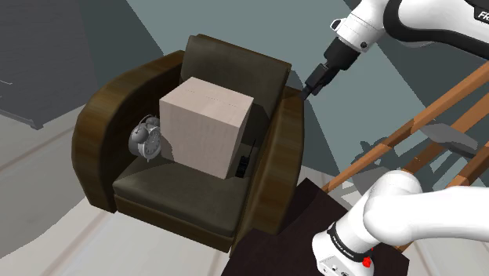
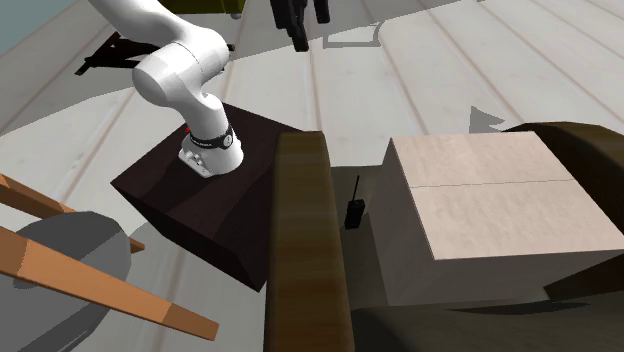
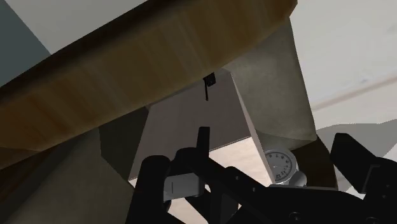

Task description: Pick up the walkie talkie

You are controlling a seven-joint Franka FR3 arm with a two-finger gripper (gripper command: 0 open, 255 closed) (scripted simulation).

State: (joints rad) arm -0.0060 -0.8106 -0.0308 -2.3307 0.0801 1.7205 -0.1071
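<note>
Step in hand: approach, pre-grasp. Nothing lifted yet.

The pincer [image 1: 305,91] hangs in the air above the chair's side, wide open. In the wrist view the fingers [image 3: 354,159] stand well apart with nothing between them. It holds nothing and touches nothing.

The walkie talkie [image 2: 354,212] is below and ahead of the pincer, well apart from it. It is a small black unit, upright with the antenna up, set in the narrow gap between the armrest and the box. Cannot tell whether it touches either one.

Next move, as a judgement: descend into that gap and centre the pincer over the body, not the antenna. Turn the wrist so the fingers close along the slot, not across it, since the armrest and box crowd both sides. The likely risks are clipping the armrest or shoving the box. A thin, light unit could also tip if nudged before the fingers close.

Outward from the pincer:
- The armrest [image 2: 305,240], wood-toned on top, is nearest, just under the pincer's line of travel.
- The box [image 2: 500,200], pale and large, is beyond the walkie talkie, sitting on the armchair [image 1: 235,67] seat.
- The alarm clock [image 1: 146,137] is on the box's far side from the pincer, out of the way.
- The stand [image 2: 200,215], dark, is behind the pincer, just beside the armrest's outer face.
</note>
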